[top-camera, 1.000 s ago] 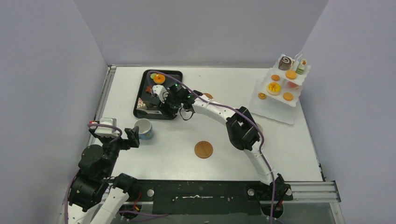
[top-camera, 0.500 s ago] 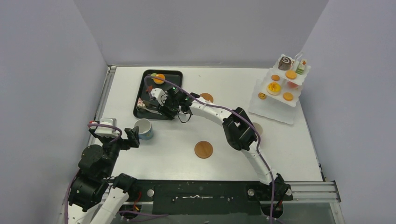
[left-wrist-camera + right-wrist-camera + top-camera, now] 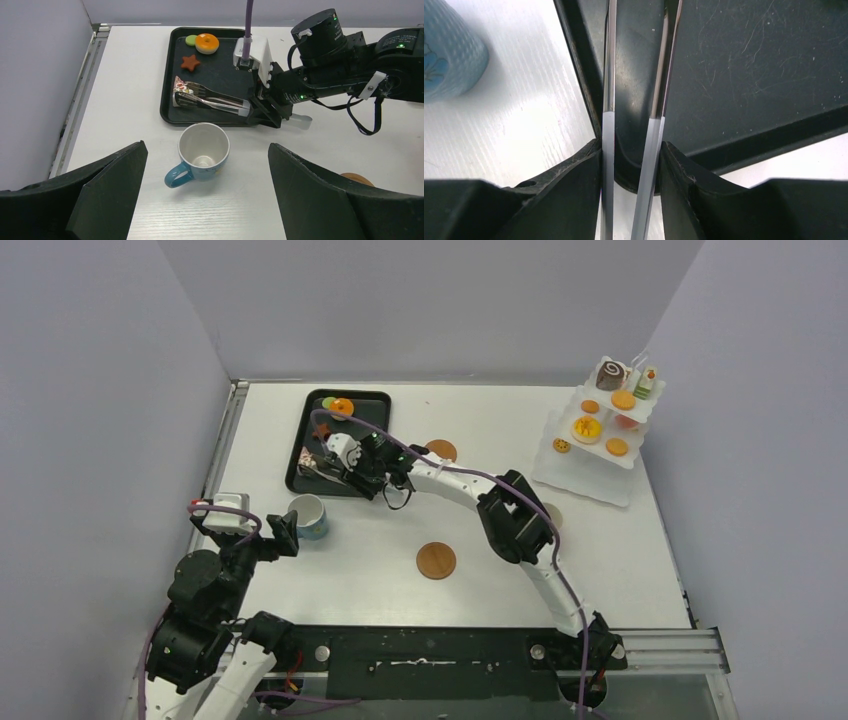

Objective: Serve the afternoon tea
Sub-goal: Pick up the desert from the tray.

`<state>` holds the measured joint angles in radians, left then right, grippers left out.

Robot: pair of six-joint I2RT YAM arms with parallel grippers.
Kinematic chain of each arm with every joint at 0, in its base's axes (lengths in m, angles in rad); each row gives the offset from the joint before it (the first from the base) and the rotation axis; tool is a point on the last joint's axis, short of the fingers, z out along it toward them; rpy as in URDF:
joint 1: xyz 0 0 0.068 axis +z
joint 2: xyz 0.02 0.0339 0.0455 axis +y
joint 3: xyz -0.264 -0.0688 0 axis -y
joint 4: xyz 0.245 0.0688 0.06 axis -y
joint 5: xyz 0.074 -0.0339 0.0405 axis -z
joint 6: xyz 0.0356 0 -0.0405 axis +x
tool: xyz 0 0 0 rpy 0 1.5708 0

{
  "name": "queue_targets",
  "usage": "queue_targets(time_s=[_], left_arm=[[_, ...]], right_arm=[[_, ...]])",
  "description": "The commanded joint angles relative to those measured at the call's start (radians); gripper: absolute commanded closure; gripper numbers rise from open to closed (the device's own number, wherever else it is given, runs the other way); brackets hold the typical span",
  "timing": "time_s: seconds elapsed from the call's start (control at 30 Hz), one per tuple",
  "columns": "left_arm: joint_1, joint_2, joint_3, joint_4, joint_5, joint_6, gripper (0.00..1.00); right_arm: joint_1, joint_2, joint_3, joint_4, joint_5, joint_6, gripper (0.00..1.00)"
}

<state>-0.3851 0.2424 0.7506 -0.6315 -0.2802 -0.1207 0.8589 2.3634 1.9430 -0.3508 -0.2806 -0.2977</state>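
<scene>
Squeezing the metal tongs [image 3: 215, 100] evenly is judged the step in hand. The right gripper [image 3: 630, 155] is clamped across both handle arms at the near edge of the black tray [image 3: 220, 67]. The tips lie at the cake slice [image 3: 181, 89] on the tray; whether it is gripped cannot be told. Pressure should be added gently before any lift. The left gripper [image 3: 283, 533] is held wide apart beside the blue cup [image 3: 202, 150].

the white table [image 3: 360, 540] bears a black tray [image 3: 220, 80], blue cup [image 3: 202, 152], brown discs [image 3: 436, 561] and tiered stand [image 3: 590, 478].
</scene>
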Motion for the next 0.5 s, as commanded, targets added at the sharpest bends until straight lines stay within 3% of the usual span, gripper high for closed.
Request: queue_targets(time_s=[0.0, 0.47], left_arm=[[0.000, 0.005, 0.010, 0.056, 0.005, 0.001, 0.10], [0.000, 0.019, 0.011, 0.055, 0.004, 0.003, 0.10]], right_arm=[[0.002, -0.140, -0.024, 0.083, 0.026, 0.022, 0.63], [-0.065, -0.316, -0.254, 0.134, 0.106, 0.118, 0.64]])
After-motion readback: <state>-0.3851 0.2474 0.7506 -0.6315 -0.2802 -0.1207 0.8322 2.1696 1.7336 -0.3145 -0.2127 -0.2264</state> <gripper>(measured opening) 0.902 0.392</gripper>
